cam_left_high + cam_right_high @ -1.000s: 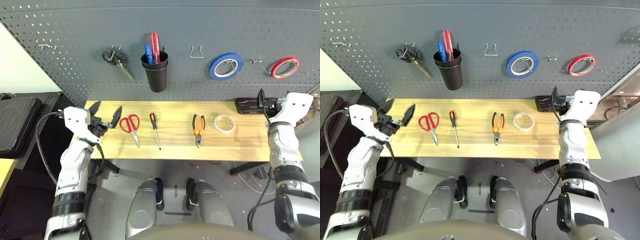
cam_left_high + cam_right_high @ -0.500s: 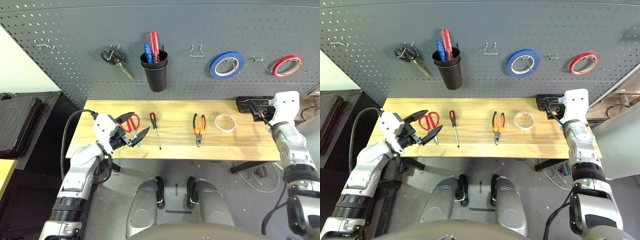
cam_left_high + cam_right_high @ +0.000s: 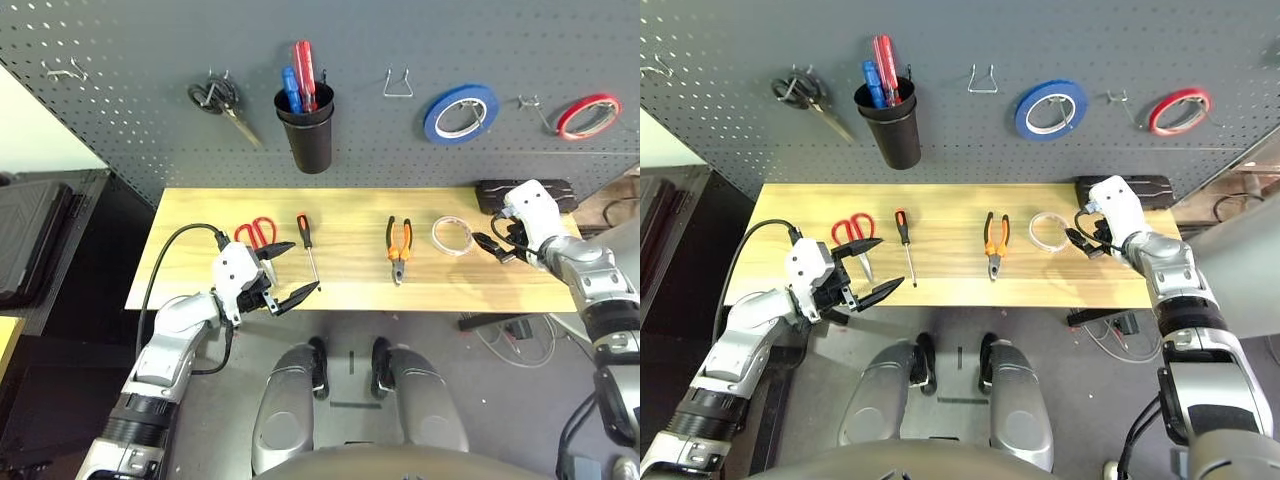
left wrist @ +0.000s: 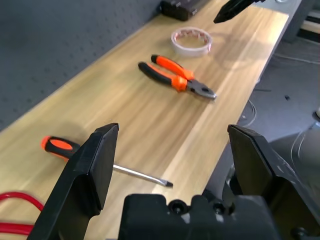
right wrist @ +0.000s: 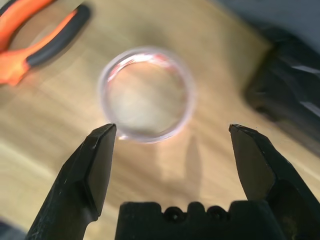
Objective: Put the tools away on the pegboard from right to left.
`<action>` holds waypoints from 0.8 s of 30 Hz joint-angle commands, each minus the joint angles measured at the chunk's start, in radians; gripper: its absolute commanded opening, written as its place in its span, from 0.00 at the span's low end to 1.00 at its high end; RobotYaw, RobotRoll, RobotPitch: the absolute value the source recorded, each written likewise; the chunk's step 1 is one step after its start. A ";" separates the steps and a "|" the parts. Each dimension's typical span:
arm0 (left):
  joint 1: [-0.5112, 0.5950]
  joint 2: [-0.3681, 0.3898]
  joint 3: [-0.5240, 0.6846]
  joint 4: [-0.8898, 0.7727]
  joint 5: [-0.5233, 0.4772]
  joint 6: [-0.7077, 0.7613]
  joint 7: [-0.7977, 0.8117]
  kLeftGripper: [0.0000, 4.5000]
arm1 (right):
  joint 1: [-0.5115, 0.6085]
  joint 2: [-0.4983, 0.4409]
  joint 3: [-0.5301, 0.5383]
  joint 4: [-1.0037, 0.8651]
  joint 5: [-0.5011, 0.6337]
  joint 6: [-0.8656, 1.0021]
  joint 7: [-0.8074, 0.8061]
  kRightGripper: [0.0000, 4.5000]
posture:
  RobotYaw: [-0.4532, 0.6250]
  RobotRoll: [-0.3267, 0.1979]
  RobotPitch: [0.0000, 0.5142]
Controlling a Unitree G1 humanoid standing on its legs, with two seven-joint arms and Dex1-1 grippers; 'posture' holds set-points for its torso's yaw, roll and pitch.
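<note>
Now both grippers hang open and empty over the wooden table (image 3: 350,290), with all four tools lying flat on it.

From the robot's right to left lie the cream-white tape roll (image 3: 452,236), the orange-and-black pliers (image 3: 398,243), the slim screwdriver (image 3: 308,250) and the red-handled scissors (image 3: 256,234). The right gripper (image 3: 497,241) sits just beside the tape roll at the table's right end, fingers spread wide with nothing between them; its wrist view looks down on the roll lying between the two fingers (image 5: 97,165). The left gripper (image 3: 285,272) is at the near edge by the scissors and screwdriver tip, spread wide, holding nothing. Behind the table stands the pegboard (image 3: 120,130), carrying black-handled scissors (image 3: 218,102), a black cup (image 3: 308,135), a blue tape roll (image 3: 460,112), a red tape roll (image 3: 590,115) and bare wire hooks (image 3: 398,84).
</note>
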 commanded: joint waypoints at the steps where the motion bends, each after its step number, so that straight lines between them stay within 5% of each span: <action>1: 0.010 0.010 -0.019 0.007 0.020 -0.008 -0.012 0.99 | -0.037 -0.005 0.061 0.072 -0.052 -0.016 0.065 1.00 | 0.46 0.62 0.59; 11: 0.008 0.015 -0.019 0.004 0.047 -0.008 0.004 0.99 | -0.208 0.072 0.152 0.323 -0.165 -0.111 0.058 1.00 | 0.49 0.62 0.61; 24: 0.041 0.027 -0.012 -0.048 0.050 0.016 0.026 0.99 | -0.247 0.133 0.185 0.491 -0.233 -0.107 0.011 1.00 | 0.53 0.62 0.62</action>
